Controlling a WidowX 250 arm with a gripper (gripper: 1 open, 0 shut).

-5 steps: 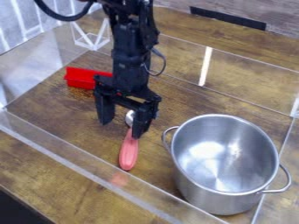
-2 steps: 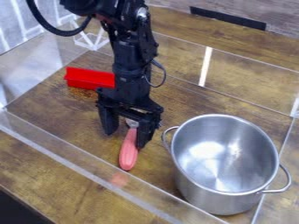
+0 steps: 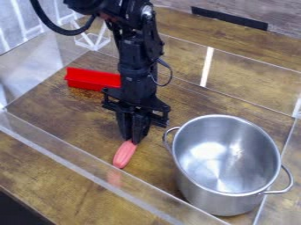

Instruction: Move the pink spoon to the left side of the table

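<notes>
Claw point(image 3: 136, 134) points straight down at the tabletop, its two dark fingers point(image 3: 130, 128) drawn close together around the upper end of the pink spoon point(image 3: 125, 154) — clamped on it, as far as the view allows; the spoon's metal bowl is hidden between and behind the fingers, so the contact itself cannot be seen. Only the salmon-pink handle shows, lying on the table point(image 3: 70, 141) and running from the fingertips toward the near acrylic wall point(image 3: 106, 180), where a faint pink reflection sits below it. The black arm point(image 3: 132, 53) rises vertically above the claw, cables looping off its upper part.

Just right of the spoon stands a steel pot point(image 3: 230, 163) with two side handles, upright, its left handle near the claw but not touching it. Behind and to the left of the arm lies a red rectangular block point(image 3: 90, 79), flat on the wood, apart from the spoon. The spoon sits near the middle of the table's front half — between the block and the pot.
</notes>
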